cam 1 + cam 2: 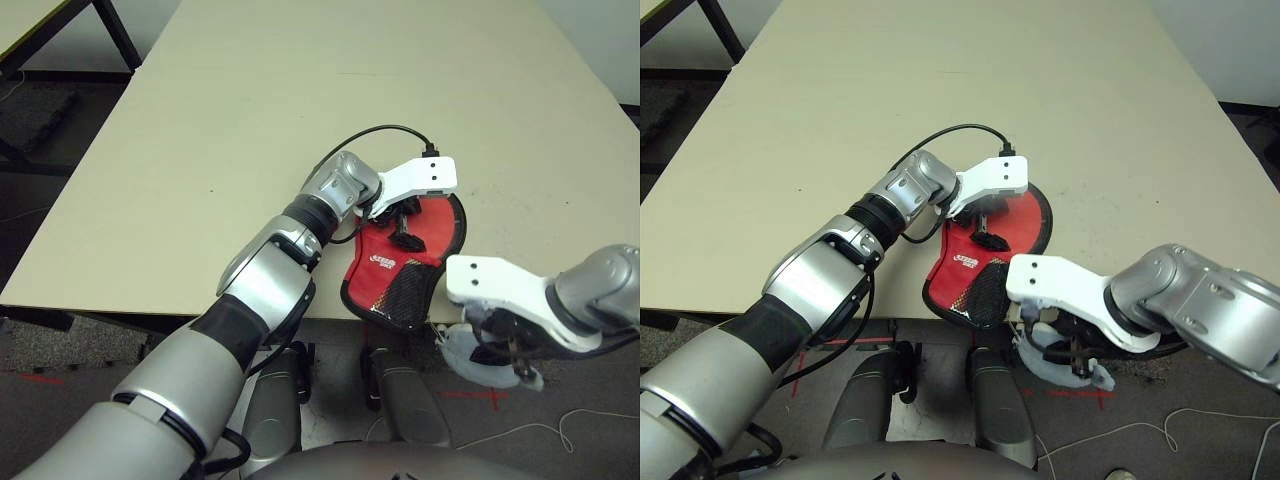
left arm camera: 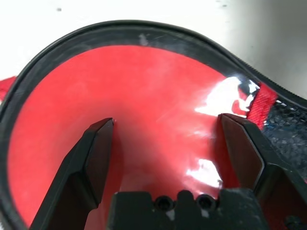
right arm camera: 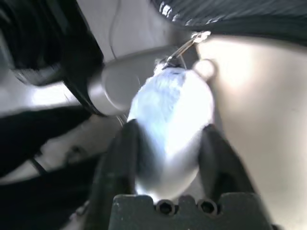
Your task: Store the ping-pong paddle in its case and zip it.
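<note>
Spreading my left gripper wide over the case, I have a red round face beneath me, which I take for the paddle inside. The case lies at the near edge of the table, its narrow end overhanging. I judge it light, its fabric floppy around a stiff bat, the glossy panel slippery; the dark rim should grip best. On the right, my gripper's fingers stand apart, either side of the soft pompom, which would squash before pulling.
</note>
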`<state>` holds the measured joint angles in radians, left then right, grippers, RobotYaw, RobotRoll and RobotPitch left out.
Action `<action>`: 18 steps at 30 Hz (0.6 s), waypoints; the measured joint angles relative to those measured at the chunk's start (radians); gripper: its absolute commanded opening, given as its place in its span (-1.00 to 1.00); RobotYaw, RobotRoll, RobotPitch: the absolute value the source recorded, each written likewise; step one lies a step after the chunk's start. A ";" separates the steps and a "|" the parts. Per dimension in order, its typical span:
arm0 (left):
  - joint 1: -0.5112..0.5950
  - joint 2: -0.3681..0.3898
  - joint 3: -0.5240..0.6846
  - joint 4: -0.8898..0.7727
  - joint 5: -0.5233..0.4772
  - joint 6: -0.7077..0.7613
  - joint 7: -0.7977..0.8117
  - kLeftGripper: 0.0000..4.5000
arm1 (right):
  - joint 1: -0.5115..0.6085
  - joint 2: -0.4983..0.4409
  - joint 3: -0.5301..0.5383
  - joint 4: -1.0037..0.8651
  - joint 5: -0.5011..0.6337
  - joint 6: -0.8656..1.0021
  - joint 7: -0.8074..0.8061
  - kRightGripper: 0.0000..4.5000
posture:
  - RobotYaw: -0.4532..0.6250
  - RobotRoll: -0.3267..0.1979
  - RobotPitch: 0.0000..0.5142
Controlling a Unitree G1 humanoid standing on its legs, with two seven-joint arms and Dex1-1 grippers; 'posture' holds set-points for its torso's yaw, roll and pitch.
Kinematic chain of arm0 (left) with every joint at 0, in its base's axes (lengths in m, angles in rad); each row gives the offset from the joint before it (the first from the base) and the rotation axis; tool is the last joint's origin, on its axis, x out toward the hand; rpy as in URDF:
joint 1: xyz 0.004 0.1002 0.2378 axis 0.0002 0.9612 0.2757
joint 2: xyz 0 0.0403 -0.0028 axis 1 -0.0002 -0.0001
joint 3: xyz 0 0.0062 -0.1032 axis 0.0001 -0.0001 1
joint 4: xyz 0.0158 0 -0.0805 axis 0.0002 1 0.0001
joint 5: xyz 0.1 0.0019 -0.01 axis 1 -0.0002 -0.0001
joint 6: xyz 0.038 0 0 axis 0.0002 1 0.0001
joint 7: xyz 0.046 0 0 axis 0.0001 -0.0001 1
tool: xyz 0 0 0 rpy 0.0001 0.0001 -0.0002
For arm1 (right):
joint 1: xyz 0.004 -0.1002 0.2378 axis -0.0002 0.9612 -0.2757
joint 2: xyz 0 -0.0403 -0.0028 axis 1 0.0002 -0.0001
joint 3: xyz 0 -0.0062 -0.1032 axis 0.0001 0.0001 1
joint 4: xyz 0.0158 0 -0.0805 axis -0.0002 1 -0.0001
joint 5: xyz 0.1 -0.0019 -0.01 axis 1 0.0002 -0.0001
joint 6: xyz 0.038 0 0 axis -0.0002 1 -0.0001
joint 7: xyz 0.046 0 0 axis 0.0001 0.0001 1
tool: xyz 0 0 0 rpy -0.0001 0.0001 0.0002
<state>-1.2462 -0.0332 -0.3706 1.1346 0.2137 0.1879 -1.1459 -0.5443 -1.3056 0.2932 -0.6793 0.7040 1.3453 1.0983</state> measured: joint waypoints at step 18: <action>0.151 0.225 0.531 -0.338 -0.304 0.127 0.472 1.00 | -0.388 0.658 -0.593 1.214 -0.337 -0.684 -0.793 0.97 | -0.28 0.25 -0.23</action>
<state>-1.0955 0.1922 0.1609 0.7969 -0.0904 0.3153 -0.6735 -0.9327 -0.6478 -0.2994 0.5345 0.3669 0.6614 0.3055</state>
